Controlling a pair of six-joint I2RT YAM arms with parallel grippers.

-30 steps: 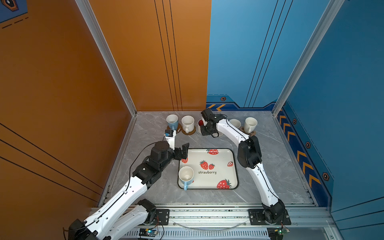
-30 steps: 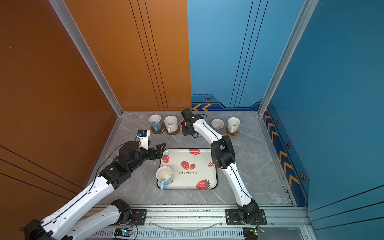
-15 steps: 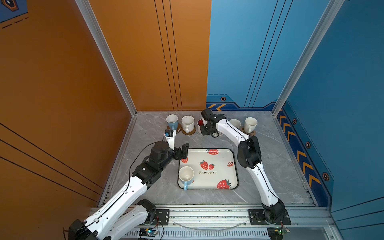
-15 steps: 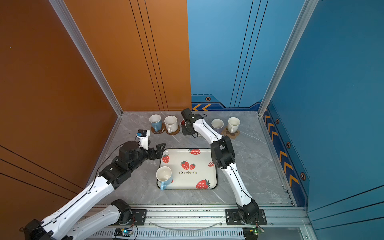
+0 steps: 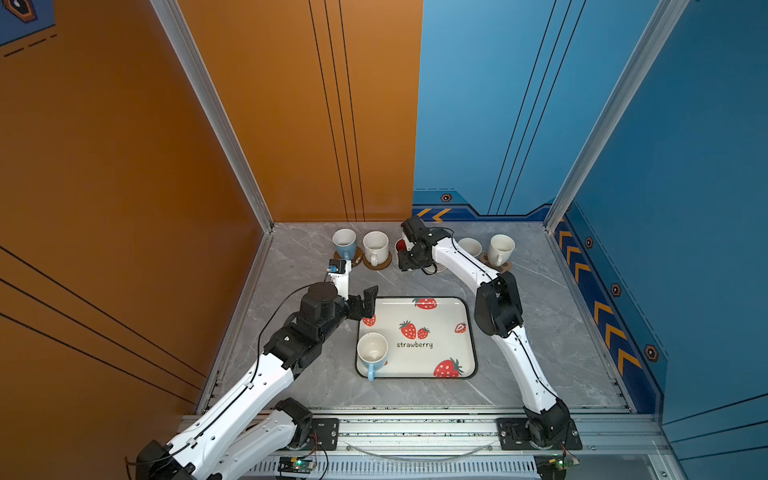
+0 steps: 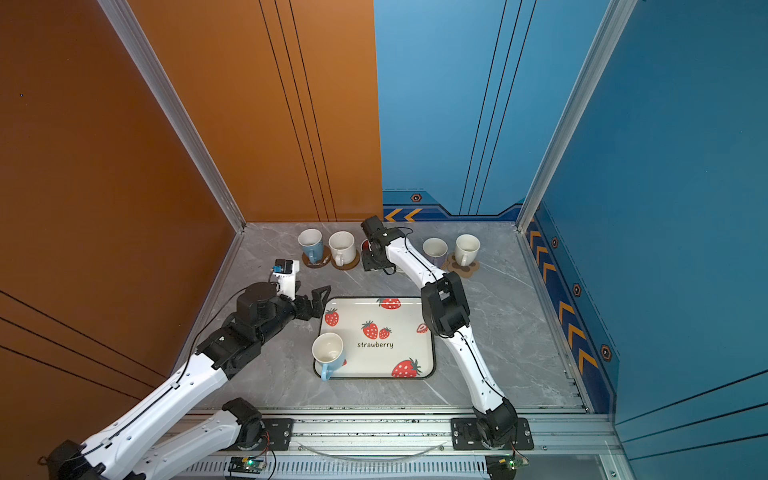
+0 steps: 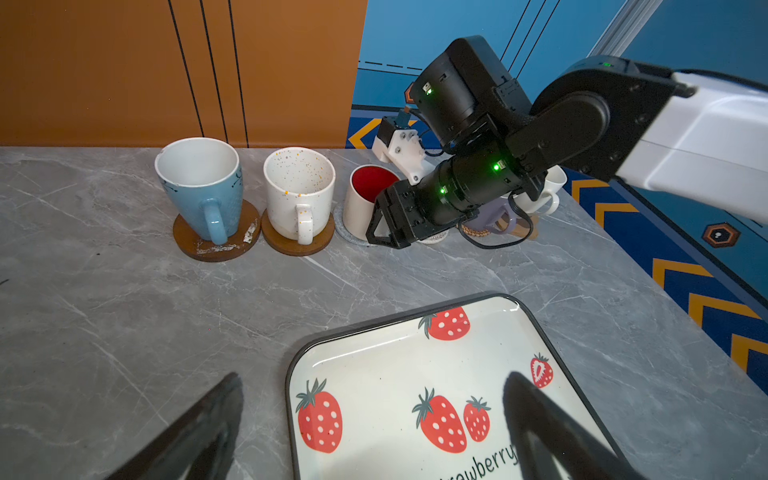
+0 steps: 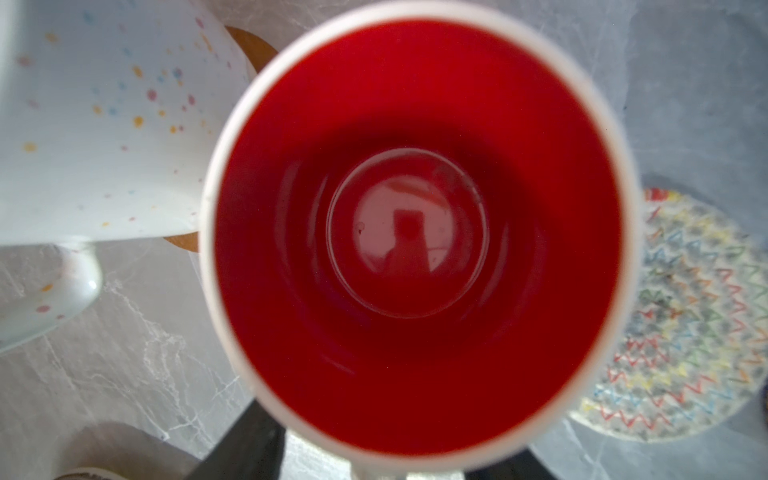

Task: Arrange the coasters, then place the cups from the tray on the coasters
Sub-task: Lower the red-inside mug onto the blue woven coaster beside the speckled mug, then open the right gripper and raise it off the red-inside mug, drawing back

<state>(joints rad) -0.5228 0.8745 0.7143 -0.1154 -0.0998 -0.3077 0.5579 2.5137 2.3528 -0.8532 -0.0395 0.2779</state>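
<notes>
We are holding our left jaws wide apart by the tray (image 7: 415,365). Our right jaws are opening at the cup with red inside (image 7: 360,210).

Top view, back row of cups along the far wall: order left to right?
light blue cup → white speckled cup → red-inside cup → lavender cup → plain white cup
</notes>
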